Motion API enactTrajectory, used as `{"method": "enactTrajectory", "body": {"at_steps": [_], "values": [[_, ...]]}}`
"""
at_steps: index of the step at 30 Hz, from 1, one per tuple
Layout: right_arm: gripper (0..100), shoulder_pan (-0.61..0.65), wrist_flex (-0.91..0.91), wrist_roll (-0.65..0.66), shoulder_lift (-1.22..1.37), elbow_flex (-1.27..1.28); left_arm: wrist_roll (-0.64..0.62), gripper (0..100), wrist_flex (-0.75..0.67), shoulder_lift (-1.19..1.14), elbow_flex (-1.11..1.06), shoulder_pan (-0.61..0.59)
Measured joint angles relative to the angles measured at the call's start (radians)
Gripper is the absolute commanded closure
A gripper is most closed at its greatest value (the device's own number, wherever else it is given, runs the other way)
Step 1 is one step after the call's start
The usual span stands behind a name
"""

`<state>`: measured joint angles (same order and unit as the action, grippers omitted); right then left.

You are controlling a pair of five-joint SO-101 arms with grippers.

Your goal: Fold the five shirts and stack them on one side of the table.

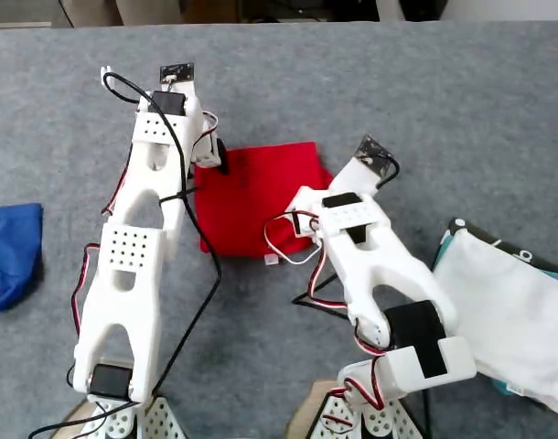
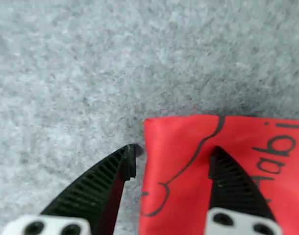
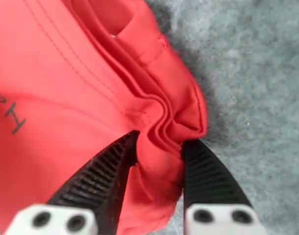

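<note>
Ribbed black fingers (image 3: 108, 171) of the right gripper (image 3: 159, 144) sit closest to the lens. They press against both sides of a thick, bunched fold at the edge of the red shirt (image 3: 66, 88), so the pincer is drawn in on that fold and has hold of it. The left gripper (image 2: 174, 154) stands well open astride a corner of the same shirt. One of its tips is over bare grey felt (image 2: 90, 73) just off the hem and the other is over the red cloth; it holds nothing. Black line print runs across the fabric there.

From the high view, the red shirt lies folded into a rough square near the middle of the table (image 1: 444, 101), between the two white arms. The left arm (image 1: 133, 265) is at its far left corner and the right arm (image 1: 370, 265) at its right edge. A small white tag (image 1: 272, 260) shows at the shirt's near hem. A blue shirt (image 1: 9, 251) lies crumpled at the table's left edge, well apart from the red one. At the right edge a white shirt (image 1: 512, 306) is spread over a dark-edged garment (image 1: 462, 229). The felt covers the whole tabletop. Beyond the far edge, a narrow strip of room shows pale and dark shapes too cut off to name.
</note>
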<state>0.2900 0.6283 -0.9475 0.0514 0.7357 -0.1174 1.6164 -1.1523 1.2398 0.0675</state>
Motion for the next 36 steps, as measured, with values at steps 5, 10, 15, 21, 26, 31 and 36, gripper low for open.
{"method": "enactTrajectory", "body": {"at_steps": [5, 10, 15, 21, 26, 31, 36], "values": [[89.2, 0.000, 0.000, 0.000, 0.005, -0.008, -0.035, 97, -0.034, 0.000, 0.000, 0.005], [89.3, 0.000, 0.000, 0.000, 0.006, -0.009, -0.037, 96, -0.043, 0.000, 0.002, 0.006], [97.2, 0.000, 0.000, 0.000, 0.008, -0.014, -0.037, 96, -0.043, 0.000, 0.002, 0.006], [99.4, -0.002, -0.002, 0.038, -0.006, -0.014, -0.038, 96, -0.043, 0.000, 0.002, 0.018], [99.4, 0.000, -0.002, 0.049, -0.048, -0.012, -0.089, 97, -0.031, 0.000, 0.009, 0.034], [99.4, 0.002, -0.002, 0.081, -0.130, -0.012, -0.137, 98, 0.048, -0.003, 0.149, 0.048], [99.4, -0.006, 0.026, 0.121, -0.241, -0.012, -0.252, 98, 0.107, -0.003, 0.347, 0.075]]}}
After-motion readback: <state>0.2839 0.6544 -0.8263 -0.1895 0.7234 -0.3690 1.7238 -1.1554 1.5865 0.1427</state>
